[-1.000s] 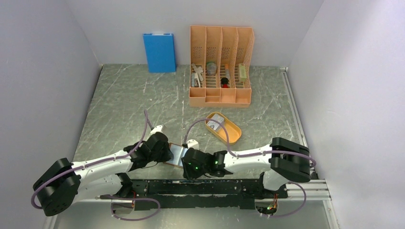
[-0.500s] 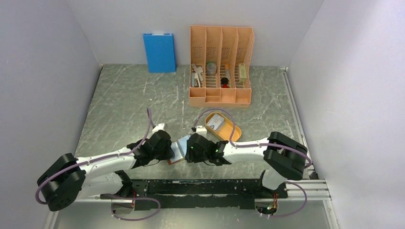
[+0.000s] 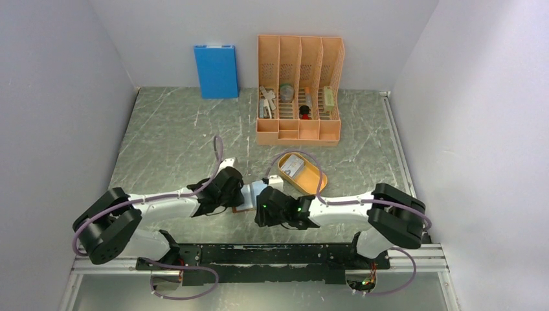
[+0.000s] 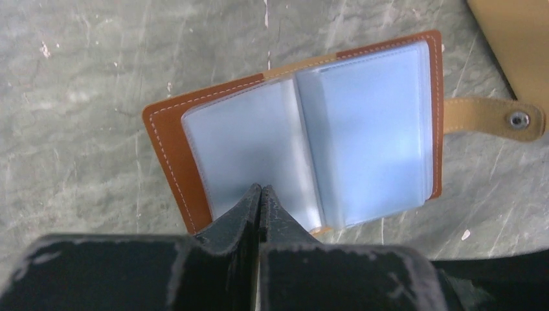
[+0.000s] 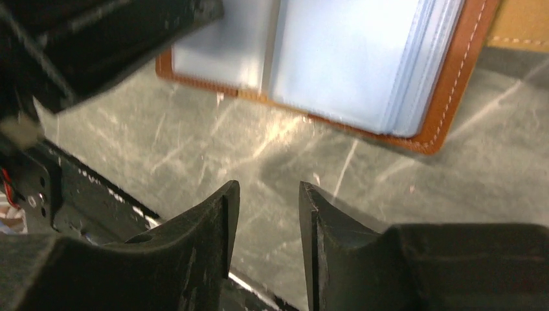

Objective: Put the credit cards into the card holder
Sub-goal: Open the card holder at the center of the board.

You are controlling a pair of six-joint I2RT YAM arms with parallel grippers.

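Two leaves of the card holder point(image 4: 362, 129) lie spread open on the tabletop point(image 4: 78, 78), filling the middle of the left wrist view. Its bluish sleeves point(image 4: 252, 149) face up and the snap tab point(image 4: 492, 118) trails toward the right edge. The left fingers point(image 4: 246, 210) are pressed tight together at the lower edge of the left-hand sleeves; whether they pinch a sleeve or only pin it down cannot be told. The right fingers point(image 5: 210, 223) stand partly apart with nothing between them, low in their frame, just below the holder's near edge. The credit cards point(image 3: 292, 166) lie pale in the orange tray point(image 3: 316, 179), up and right of both arms in the top view. The step looks to be readying the holder. It would go best with the left holding it flat and steady while the right goes to the tray and takes one card by a short edge, leaving its far end free to enter a sleeve mouth.
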